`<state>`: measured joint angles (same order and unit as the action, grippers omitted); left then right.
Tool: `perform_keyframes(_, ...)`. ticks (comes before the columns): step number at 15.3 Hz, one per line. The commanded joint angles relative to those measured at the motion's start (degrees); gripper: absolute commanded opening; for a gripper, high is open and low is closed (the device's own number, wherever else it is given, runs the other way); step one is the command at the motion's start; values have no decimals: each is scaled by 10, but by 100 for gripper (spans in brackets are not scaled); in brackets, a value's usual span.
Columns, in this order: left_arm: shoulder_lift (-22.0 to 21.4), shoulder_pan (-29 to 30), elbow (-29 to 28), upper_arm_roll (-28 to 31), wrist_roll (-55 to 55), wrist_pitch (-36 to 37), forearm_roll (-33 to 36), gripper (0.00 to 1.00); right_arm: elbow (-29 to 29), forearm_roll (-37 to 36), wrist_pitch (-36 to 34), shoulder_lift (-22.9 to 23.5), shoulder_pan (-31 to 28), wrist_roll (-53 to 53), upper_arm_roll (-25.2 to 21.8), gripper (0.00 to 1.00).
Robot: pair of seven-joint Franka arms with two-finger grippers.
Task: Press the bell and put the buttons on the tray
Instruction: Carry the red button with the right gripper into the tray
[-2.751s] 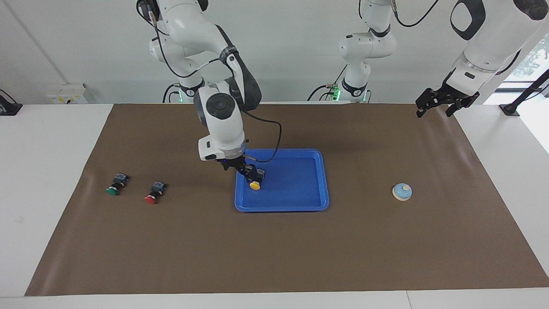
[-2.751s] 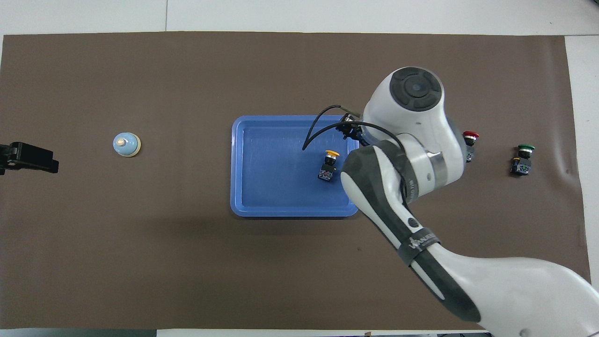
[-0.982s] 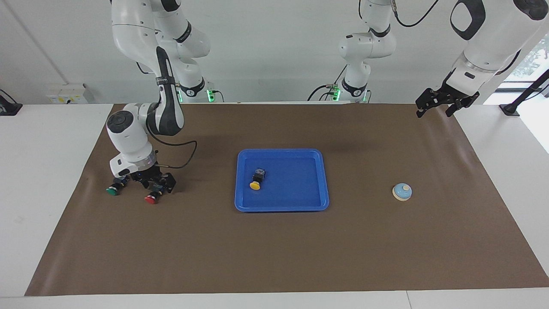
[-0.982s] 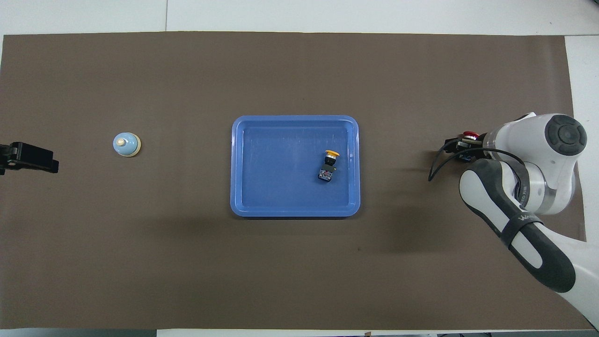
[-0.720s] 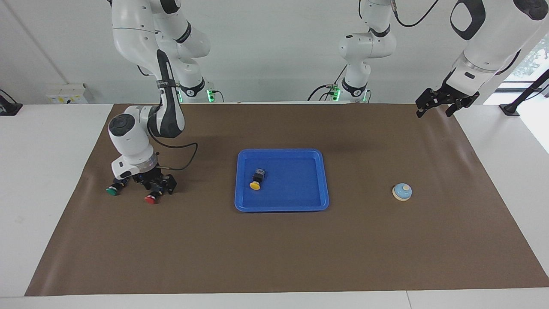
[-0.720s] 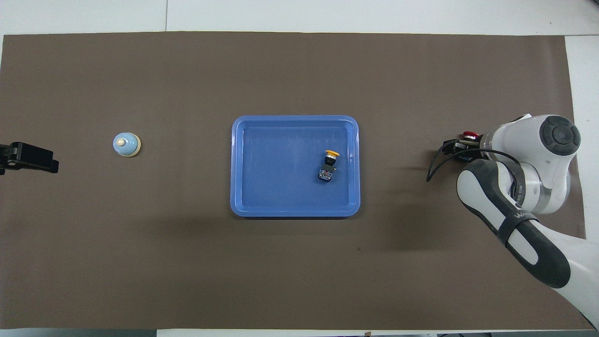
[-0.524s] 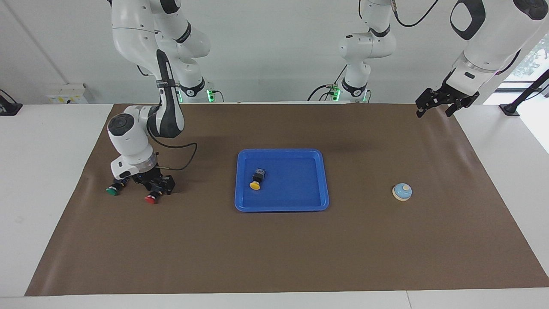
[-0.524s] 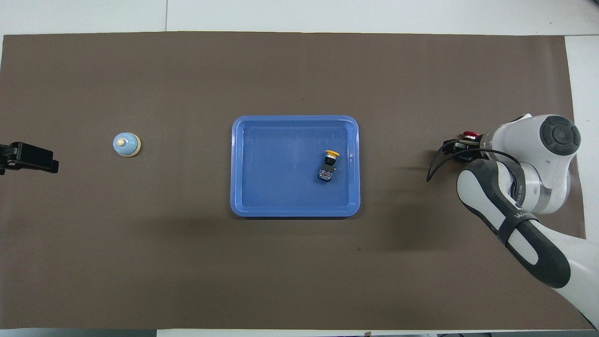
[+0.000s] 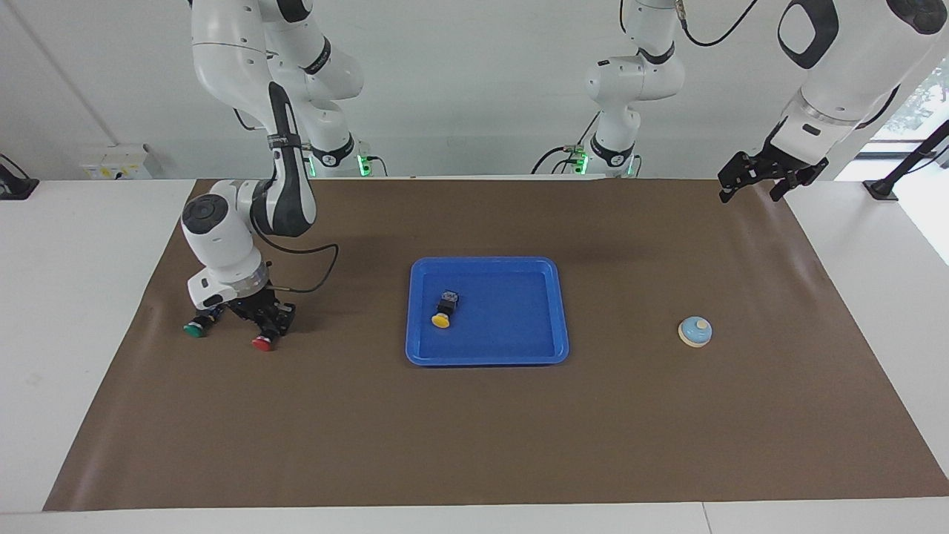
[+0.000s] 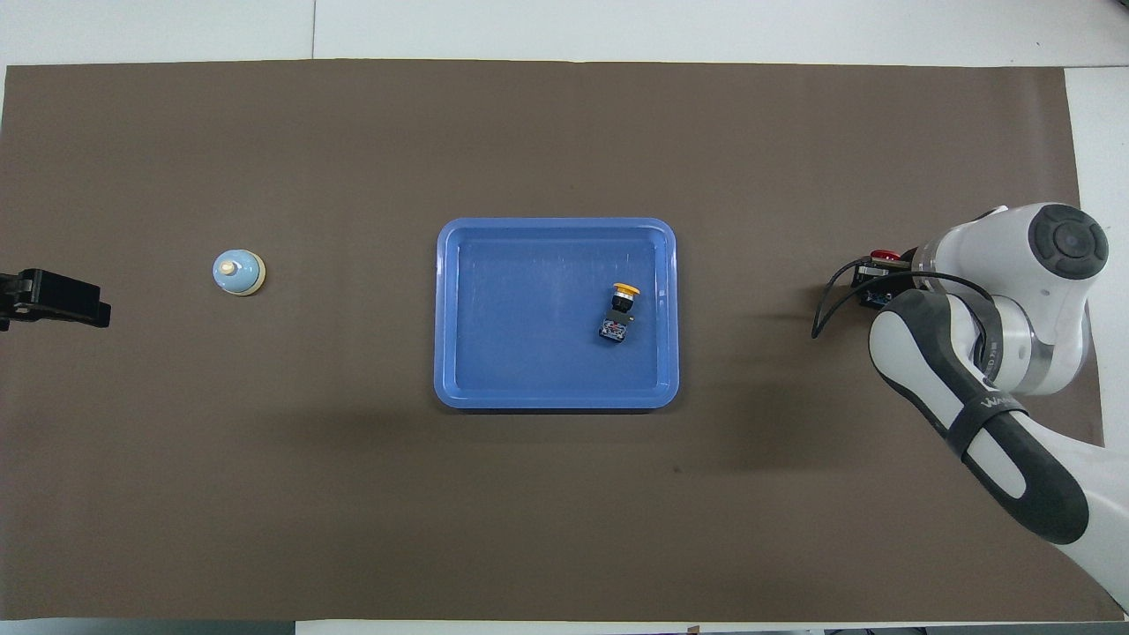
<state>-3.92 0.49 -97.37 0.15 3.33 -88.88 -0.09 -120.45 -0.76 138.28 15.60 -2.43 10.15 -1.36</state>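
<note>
The right gripper (image 9: 263,324) is down at the mat, its fingers pinched on the black body of the red button (image 9: 262,342), whose cap points away from the robots. Just beside it, toward the table's edge at that end, lies the green button (image 9: 195,329), partly under the wrist. The yellow button (image 9: 442,313) already lies in the tray (image 9: 519,354), well apart toward the left arm's end, and the bell (image 9: 695,331) sits farther that way.

The grip looks to sit near the body's rear, so the button could swivel or slip on lifting; the wrist might also nudge the green one.

The right arm folds steeply down from its base. The left gripper (image 9: 767,176) waits spread, raised over the middle of the mat's end edge.
</note>
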Motion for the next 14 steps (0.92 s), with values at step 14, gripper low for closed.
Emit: perform_keyframes(14, -3, 2, 5, 0, 4, 8, -6, 100, 353, 41, -311, 77, 297, 323, 8, 0)
